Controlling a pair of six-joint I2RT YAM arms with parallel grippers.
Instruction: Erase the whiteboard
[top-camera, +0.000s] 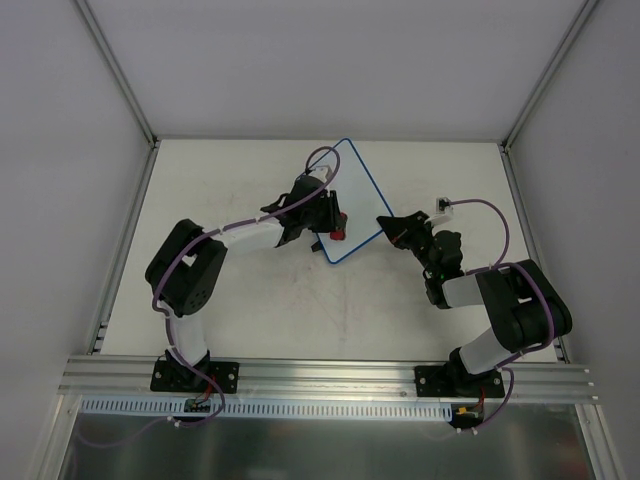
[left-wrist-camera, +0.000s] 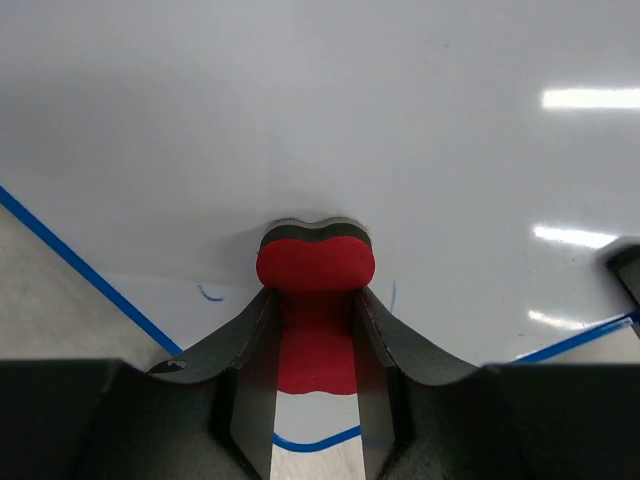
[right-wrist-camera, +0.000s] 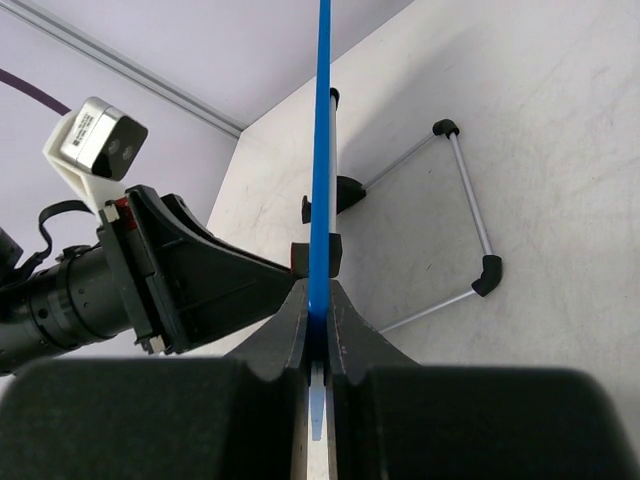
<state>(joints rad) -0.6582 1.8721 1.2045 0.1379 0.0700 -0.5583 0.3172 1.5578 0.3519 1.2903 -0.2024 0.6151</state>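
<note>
The whiteboard (top-camera: 358, 190), white with a thin blue rim, stands tilted up at the middle back of the table. My left gripper (top-camera: 333, 226) is shut on a small red eraser (top-camera: 338, 234) and presses it against the board's lower part. In the left wrist view the eraser (left-wrist-camera: 316, 265) sits between the fingers, flat on the white surface (left-wrist-camera: 300, 120), with two faint blue marks (left-wrist-camera: 208, 294) beside it. My right gripper (top-camera: 392, 225) is shut on the board's right corner. The right wrist view shows the blue edge (right-wrist-camera: 322, 150) pinched between its jaws.
A thin metal wire stand (right-wrist-camera: 466, 195) with black end caps props the board from behind. The left arm and its camera (right-wrist-camera: 150, 270) are close on the board's other side. Grey walls enclose the table (top-camera: 250, 310) on three sides.
</note>
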